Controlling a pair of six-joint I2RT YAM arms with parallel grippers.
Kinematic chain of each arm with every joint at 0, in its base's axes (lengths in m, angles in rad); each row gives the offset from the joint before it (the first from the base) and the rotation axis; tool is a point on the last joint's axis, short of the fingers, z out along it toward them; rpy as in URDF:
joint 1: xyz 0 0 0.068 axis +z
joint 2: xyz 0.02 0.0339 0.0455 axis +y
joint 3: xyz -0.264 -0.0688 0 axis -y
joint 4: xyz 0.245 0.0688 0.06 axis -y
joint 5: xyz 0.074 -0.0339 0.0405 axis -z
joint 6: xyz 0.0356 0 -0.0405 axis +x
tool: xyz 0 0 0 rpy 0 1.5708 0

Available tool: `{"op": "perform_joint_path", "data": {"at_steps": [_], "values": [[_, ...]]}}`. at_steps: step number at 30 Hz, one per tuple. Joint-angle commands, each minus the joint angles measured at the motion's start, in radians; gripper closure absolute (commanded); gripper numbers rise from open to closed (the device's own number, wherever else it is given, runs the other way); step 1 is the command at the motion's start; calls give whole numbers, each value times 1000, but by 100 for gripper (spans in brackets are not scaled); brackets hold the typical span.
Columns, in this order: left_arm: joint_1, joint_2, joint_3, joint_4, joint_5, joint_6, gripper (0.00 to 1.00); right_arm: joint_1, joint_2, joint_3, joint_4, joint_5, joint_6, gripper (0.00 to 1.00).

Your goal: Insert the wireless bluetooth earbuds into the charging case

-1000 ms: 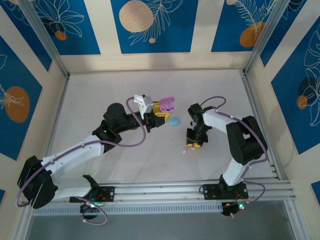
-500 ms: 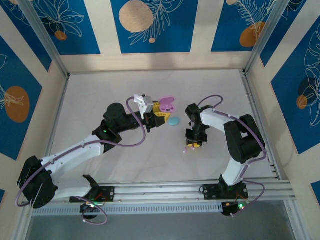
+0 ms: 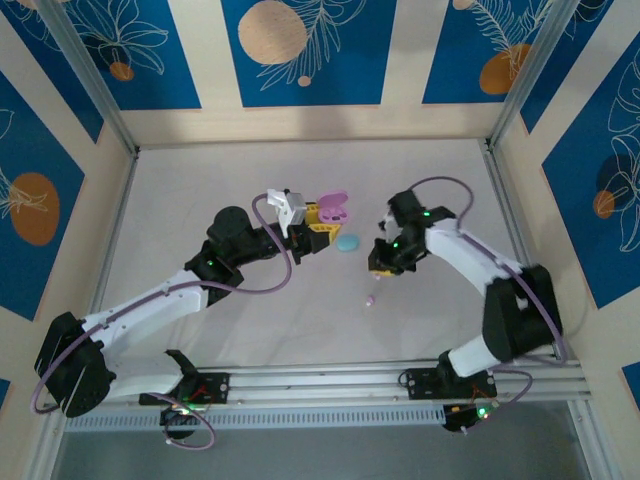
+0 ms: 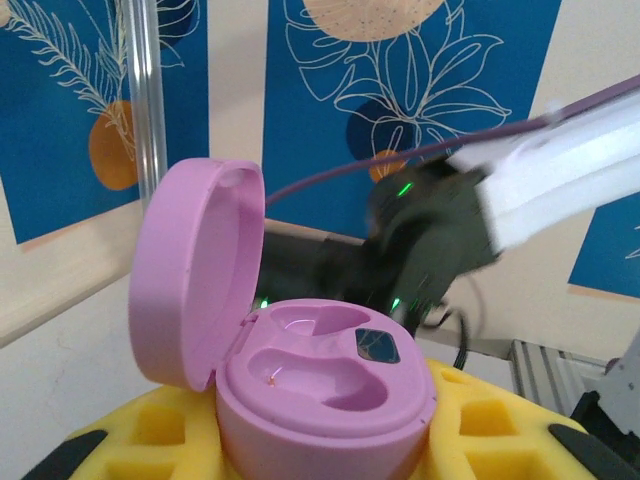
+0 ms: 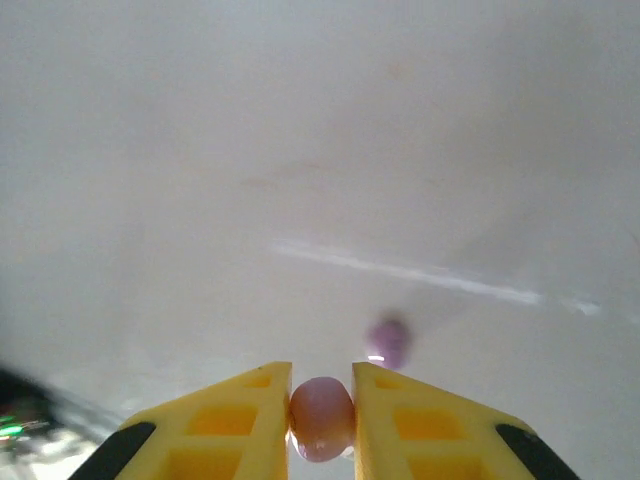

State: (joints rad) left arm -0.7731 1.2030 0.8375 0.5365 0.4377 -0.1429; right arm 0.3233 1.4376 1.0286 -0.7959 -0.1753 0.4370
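Progress looks early: both wells (image 4: 310, 375) of the pink case (image 4: 320, 400) are bare, so no earbud is seated yet. The left gripper (image 3: 320, 224) is clamped on the case's base, holding it off the middle of the counter (image 3: 200, 190) with its lid (image 4: 195, 275) hinged upright. The right gripper (image 3: 380, 268) is closed on one pink earbud (image 5: 322, 415), pinched between its yellow foam pads. It hangs to the right of the case, apart from it. A second earbud (image 3: 369, 300) lies loose on the counter, nearer the front edge. By my reading, both must yet go in.

The case is smooth, matte, rounded plastic with kidney-shaped hollows and a small dark glossy square. The earbuds are tiny glossy beads. A teal case (image 3: 347, 242), pebble-shaped and shut, sits just beside the pink one.
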Motion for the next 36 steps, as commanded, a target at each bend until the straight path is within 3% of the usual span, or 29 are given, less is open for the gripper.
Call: {"op": "perform_joint_path", "data": {"at_steps": [1, 5, 10, 14, 30, 36], "values": [[-10, -36, -18, 8, -35, 35, 70, -92, -111, 27, 95, -417, -8, 79], [-7, -43, -25, -2, -50, 48, 70, -181, -135, 83, 144, -802, 51, 79], [-7, -45, -23, -20, -51, 65, 70, -184, -119, 172, 112, -1074, 29, 79], [-7, -42, -21, -22, -40, 78, 70, -185, -103, 217, 95, -1174, 28, 79], [-9, 8, 7, -32, 29, 100, 70, -158, -104, 283, 163, -1172, 182, 79], [-11, 27, 15, -8, 48, 92, 70, -113, -140, 299, 175, -1053, 123, 78]]}}
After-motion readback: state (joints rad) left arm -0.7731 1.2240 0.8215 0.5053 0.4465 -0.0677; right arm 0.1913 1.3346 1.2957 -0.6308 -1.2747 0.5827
